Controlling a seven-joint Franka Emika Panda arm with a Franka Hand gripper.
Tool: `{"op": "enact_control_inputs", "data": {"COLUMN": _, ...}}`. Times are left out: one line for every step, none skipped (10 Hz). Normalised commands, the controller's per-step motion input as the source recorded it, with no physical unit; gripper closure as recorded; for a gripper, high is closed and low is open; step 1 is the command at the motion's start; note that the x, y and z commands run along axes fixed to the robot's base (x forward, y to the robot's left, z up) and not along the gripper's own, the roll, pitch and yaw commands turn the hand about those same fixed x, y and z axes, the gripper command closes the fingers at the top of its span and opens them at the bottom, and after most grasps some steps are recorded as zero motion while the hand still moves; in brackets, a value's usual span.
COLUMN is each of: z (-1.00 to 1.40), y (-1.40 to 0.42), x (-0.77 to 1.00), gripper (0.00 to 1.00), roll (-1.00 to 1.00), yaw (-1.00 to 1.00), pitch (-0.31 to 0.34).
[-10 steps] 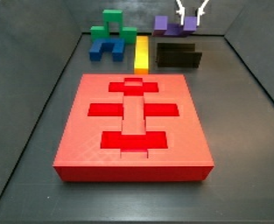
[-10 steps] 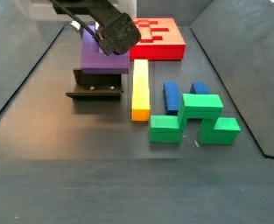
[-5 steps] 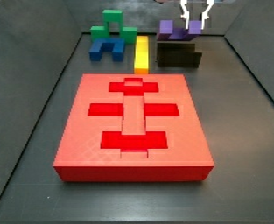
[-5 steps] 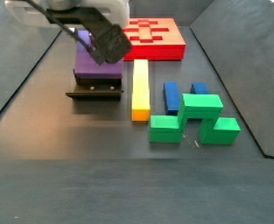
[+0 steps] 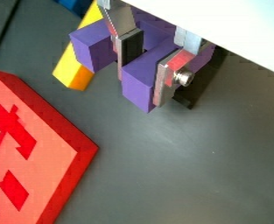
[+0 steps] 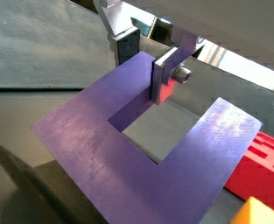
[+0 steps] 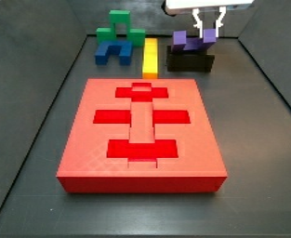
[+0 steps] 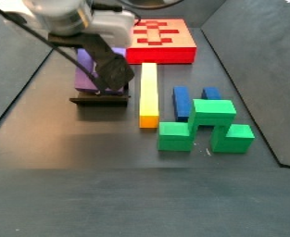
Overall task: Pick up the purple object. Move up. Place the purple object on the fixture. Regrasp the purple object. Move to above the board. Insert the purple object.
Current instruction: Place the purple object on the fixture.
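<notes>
My gripper [image 5: 145, 59] sits low over the fixture [image 7: 191, 63] at the far right corner of the floor, and my fingers [image 5: 168, 77] are clamped on one prong of the purple U-shaped block [image 5: 137, 80]. In both wrist views the silver plates press flat against either side of that prong, so I judge the grasp firm, not released.

The block is at the fixture: in a side view its purple body [image 7: 181, 41] is still being lowered towards the black holder, prongs up, with my gripper [image 7: 207, 33] directly above it. From the opposite side view my arm hides most of it; only a strip of purple [image 8: 85, 65] shows above the fixture [image 8: 100, 97]. The base is not yet fully seated on the fixture's floor.

What matters next is that the block lies straight below my fingers, its prongs pointing up towards my wrist and its flat base [image 6: 127, 166] facing the holder. I judge I am at the placing step, so letting go and regrasping should follow.

The red board [image 7: 141, 133] lies nearer the front of the floor, well apart from me. The yellow bar [image 7: 152, 54] lies just beside the fixture, with the blue arch block [image 7: 111, 51] and green block [image 7: 119, 27] beyond it.
</notes>
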Motion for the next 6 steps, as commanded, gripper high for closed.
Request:
{"op": "enact_control_inputs", "data": {"z": -0.15, "y": 0.12, "x": 0.17, "gripper": 1.00, "roll": 0.00, "yaw": 0.00, "pitch": 0.014}}
{"op": "enact_control_inputs", "data": {"z": -0.17, "y": 0.09, "x": 0.15, "gripper": 1.00, "roll": 0.02, "yaw": 0.00, "pitch": 0.051}}
{"op": "enact_control_inputs", "data": {"z": -0.17, "y": 0.00, "x": 0.08, "gripper": 1.00, "roll": 0.07, "yaw": 0.00, "pitch": 0.051}}
{"op": "enact_control_inputs", "data": {"z": -0.20, "y": 0.00, "x": 0.03, "gripper": 1.00, "roll": 0.06, "yaw": -0.01, "pitch": 0.049}}
{"op": "enact_control_inputs", "data": {"z": -0.10, "y": 0.00, "x": 0.04, "gripper": 1.00, "roll": 0.00, "yaw": 0.00, "pitch": 0.086}}
{"op": "enact_control_inputs", "data": {"z": -0.09, "y": 0.00, "x": 0.00, "gripper": 1.00, "roll": 0.00, "yaw": -0.02, "pitch": 0.054}}
